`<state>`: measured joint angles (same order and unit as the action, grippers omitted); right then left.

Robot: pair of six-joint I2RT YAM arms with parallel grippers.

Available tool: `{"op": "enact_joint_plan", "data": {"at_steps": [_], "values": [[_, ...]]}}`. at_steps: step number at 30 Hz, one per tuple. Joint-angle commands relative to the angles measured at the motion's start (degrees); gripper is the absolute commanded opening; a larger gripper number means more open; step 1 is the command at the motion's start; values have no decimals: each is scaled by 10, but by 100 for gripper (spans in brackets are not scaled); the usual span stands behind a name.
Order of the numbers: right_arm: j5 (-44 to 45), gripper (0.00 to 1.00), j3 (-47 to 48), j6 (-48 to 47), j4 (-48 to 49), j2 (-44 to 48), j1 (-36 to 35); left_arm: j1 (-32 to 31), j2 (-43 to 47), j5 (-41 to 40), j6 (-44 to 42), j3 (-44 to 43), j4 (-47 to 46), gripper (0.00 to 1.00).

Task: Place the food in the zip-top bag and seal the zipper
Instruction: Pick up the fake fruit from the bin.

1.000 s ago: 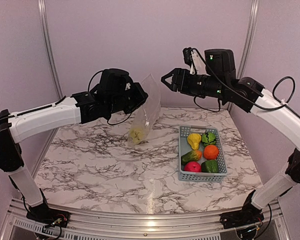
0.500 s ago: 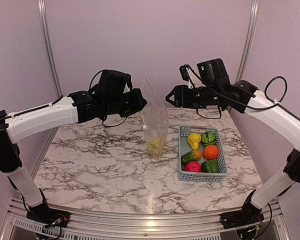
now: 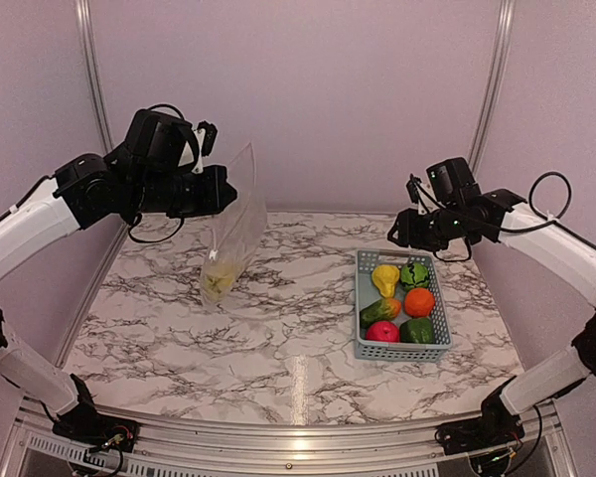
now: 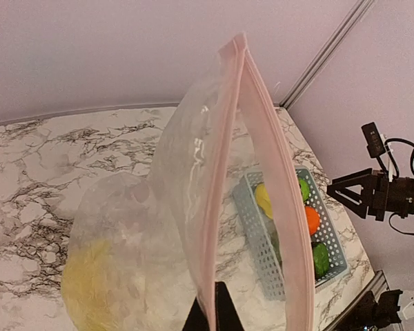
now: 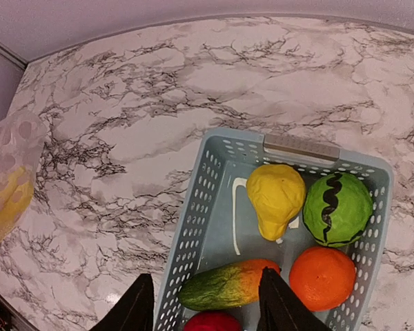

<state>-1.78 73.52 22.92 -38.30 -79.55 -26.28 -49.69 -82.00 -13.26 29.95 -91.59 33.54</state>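
Left gripper (image 3: pixel 222 190): clamped on zip-top bag (image 3: pixel 235 234); zipper (image 4: pixel 217 172) parted, seen from left wrist only. Right gripper (image 5: pixel 207 276): spread, empty, facing basket (image 5: pixel 193 227).

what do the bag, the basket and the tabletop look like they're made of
Zip-top bag: thin clear plastic film, see-through, glossy and crinkled. Basket: grey-blue moulded plastic, fairly matt, perforated walls. Tabletop: white marble look with dark veins and a glossy glare; real stone or printed laminate, cannot tell.
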Motion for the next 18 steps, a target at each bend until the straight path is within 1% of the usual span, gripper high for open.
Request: {"op": "enact_joint_plan", "data": {"at_steps": [1,6,8,11,13,18], "values": [[-32,49,-18,-31,-14,-13,6,2,-36,90,8,59,7,0],[-38,53,-37,-43,-18,-55,7,2,-48,111,44,104,-42,0],[-38,55,-35,-45,-16,-69,6,2,-49,110,46,105,-46,0],[-21,62,-33,-38,-8,-83,7,2,-50,106,45,105,-46,0],[-12,64,-32,-43,5,-93,6,2,-50,105,45,107,-46,0],[12,67,-6,-58,0,-139,6,2,-46,105,49,114,-48,0]]}}
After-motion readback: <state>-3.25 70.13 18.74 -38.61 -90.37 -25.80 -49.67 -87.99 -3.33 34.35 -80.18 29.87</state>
